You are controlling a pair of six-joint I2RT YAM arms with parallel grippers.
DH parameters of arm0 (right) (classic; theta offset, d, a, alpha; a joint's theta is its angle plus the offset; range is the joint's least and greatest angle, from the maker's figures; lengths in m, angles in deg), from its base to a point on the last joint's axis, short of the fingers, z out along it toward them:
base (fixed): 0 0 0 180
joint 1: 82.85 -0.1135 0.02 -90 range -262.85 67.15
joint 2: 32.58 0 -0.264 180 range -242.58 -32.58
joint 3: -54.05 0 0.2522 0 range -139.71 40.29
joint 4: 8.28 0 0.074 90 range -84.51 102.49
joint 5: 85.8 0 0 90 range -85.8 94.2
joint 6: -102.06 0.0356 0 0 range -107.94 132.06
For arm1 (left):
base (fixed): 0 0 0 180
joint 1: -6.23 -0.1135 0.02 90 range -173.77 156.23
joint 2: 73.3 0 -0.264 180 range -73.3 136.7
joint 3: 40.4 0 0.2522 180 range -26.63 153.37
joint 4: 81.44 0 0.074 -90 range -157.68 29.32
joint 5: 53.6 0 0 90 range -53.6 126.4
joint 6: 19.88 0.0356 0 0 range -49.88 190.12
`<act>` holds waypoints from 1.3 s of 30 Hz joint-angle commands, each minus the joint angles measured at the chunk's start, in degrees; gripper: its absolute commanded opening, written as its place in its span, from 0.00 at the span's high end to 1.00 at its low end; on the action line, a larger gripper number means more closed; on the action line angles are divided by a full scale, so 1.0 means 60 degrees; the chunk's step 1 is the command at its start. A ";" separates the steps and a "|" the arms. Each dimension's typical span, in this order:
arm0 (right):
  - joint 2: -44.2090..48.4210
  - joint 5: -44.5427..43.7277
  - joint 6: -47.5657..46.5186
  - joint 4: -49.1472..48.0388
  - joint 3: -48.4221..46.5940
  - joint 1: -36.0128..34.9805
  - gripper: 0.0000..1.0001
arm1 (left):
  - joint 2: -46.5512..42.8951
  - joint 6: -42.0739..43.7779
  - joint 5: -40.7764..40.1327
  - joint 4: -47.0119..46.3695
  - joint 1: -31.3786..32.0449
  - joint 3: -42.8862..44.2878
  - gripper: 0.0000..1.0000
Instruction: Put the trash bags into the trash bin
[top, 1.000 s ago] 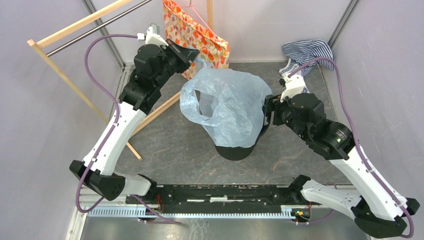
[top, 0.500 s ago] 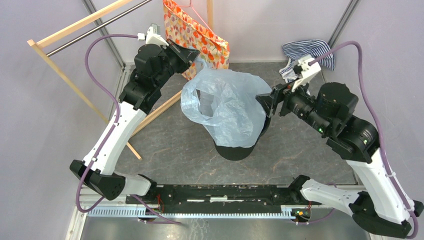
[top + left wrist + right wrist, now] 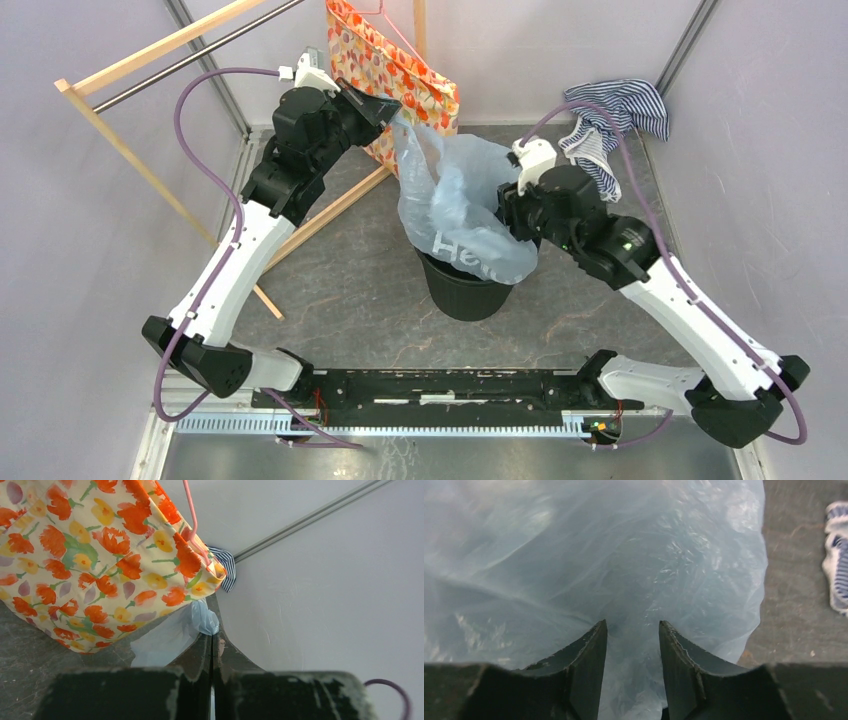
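Note:
The pale-blue translucent trash bag (image 3: pixel 455 205) hangs over the round black trash bin (image 3: pixel 468 290), its lower part draped into and over the bin's mouth. My left gripper (image 3: pixel 392 108) is shut on the bag's top corner, a bunched blue bit at its tips (image 3: pixel 205 620), and holds it up beside the floral bag. My right gripper (image 3: pixel 505 212) is open and pushes down into the bag over the bin; crinkled plastic (image 3: pixel 624 560) fills the view past its fingers (image 3: pixel 591 645).
An orange floral fabric bag (image 3: pixel 395 70) hangs at the back, close behind the left gripper, also in the left wrist view (image 3: pixel 95 555). A blue-white striped cloth (image 3: pixel 612 118) lies back right. A wooden rack (image 3: pixel 150 160) stands at the left.
My right arm shifted a little at the bin's right rim and pressed the bag down. The bag has narrowed and sunk into the bin, baring the bin's front wall. The left gripper has kept its hold.

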 commanded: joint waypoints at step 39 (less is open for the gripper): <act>-0.1064 0.4065 -0.0187 -0.0910 -0.5543 -0.0286 0.18 | 0.1480 0.1202 0.2553 -0.0130 0.1220 0.1633 0.98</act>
